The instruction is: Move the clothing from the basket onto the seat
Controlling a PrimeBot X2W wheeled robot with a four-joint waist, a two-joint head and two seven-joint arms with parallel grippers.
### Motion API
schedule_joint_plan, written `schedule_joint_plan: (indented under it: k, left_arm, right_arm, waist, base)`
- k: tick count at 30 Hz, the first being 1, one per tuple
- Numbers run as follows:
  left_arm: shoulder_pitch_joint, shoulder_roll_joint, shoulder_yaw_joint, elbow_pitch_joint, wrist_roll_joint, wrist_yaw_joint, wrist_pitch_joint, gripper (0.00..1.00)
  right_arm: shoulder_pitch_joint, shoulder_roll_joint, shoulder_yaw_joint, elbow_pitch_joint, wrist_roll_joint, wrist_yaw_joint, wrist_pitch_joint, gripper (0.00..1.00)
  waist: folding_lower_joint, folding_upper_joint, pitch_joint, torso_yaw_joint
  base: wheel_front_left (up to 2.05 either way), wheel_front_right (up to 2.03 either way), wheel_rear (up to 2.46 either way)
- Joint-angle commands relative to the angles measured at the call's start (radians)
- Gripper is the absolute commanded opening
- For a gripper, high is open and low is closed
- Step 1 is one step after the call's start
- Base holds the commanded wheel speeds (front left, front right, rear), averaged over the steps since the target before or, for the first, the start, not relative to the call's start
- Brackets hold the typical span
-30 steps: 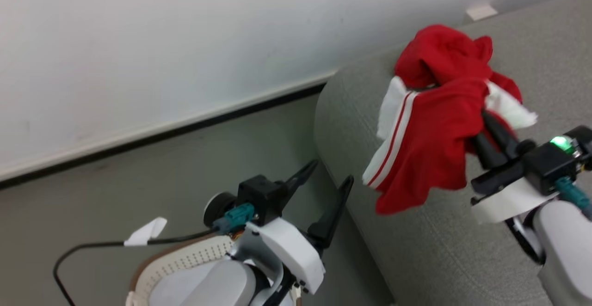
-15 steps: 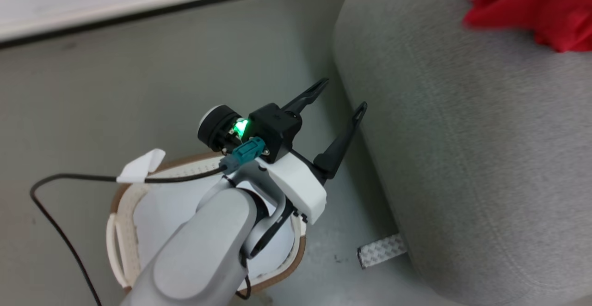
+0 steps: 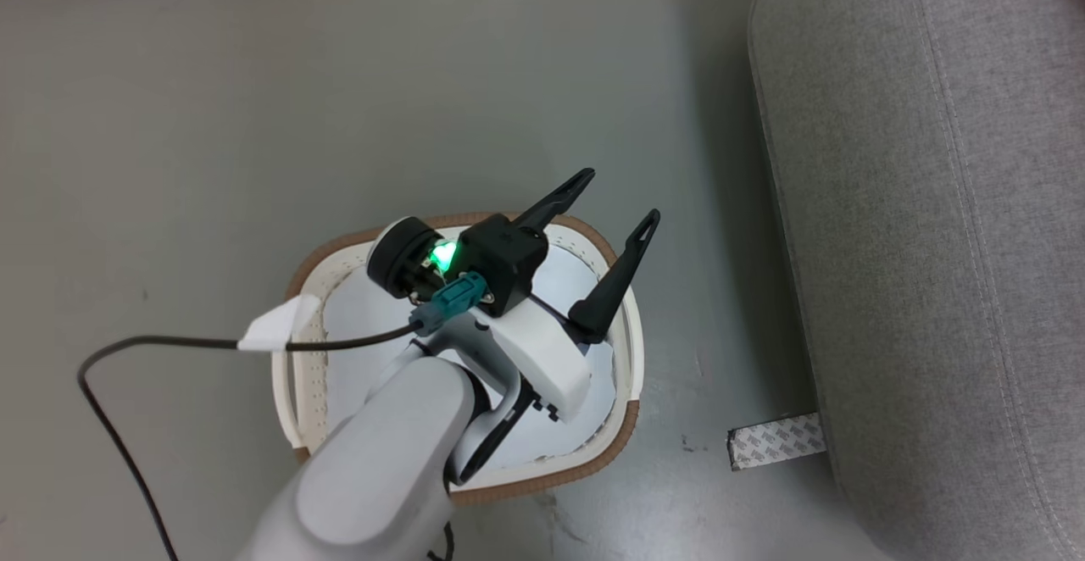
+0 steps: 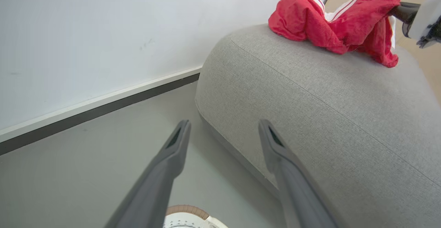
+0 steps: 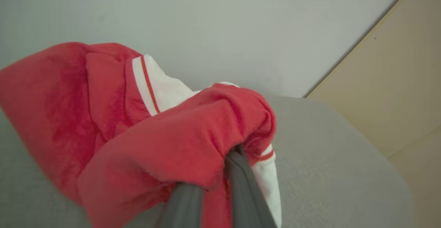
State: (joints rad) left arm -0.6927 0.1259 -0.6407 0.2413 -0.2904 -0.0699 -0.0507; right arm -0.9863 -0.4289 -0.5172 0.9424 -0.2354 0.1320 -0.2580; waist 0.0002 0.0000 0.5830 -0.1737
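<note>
The clothing point(image 4: 330, 21) is soft red fabric with white panels and thin red-and-white stripe trim, crumpled in a loose heap on top of the seat point(image 4: 310, 100). One fold is bunched around the close-set fingers of the right gripper point(image 5: 217, 173), and a red flap lies on top of the seat, inside its edge. The seat is large, rounded and covered in light grey woven cloth with a stitched seam. The basket point(image 3: 542, 480) is small and oval, with cream-white perforated walls and a brown rim. It stands upright on the floor point(image 3: 254, 78) near the seat's side, not touching it.
</note>
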Motion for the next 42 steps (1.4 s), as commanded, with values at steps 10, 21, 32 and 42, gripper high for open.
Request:
schedule_joint_plan:
  k: [10, 21, 32, 42]
  left_arm:
    - [0.055, 0.034, 0.049, 0.05, -0.036, 0.041, -0.064, 1.0]
    - [0.257, 0.086, 0.183, 0.104, -0.104, 0.141, -0.198, 1.0]
    - [0.508, 0.064, 0.325, 0.097, -0.083, 0.169, -0.213, 1.0]
    - [0.68, 0.002, 0.45, 0.03, 0.025, 0.137, -0.214, 1.0]
  right_arm:
    - [0.188, 0.228, 0.003, -0.202, -0.047, -0.003, -0.008, 1.0]
    - [0.584, 0.35, 0.3, -0.603, 0.164, -0.003, -0.008, 1.0]
    - [0.879, 0.376, 0.401, -0.764, 0.191, -0.003, -0.006, 1.0]
    - [1.008, 0.377, 0.421, -0.759, 0.257, -0.003, -0.006, 1.0]
  waist:
    - [-0.0002, 0.0, -0.094, -0.038]
    - [-0.0002, 0.0, -0.303, -0.016]
    - [-0.0002, 0.0, -0.506, 0.079]
    - [-0.0002, 0.0, -0.609, 0.119]
  base:
    - [0.0, 0.0, 0.0]
    - [0.0, 0.0, 0.0]
    - [0.0, 0.0, 0.0]
    - [0.0, 0.0, 0.0]
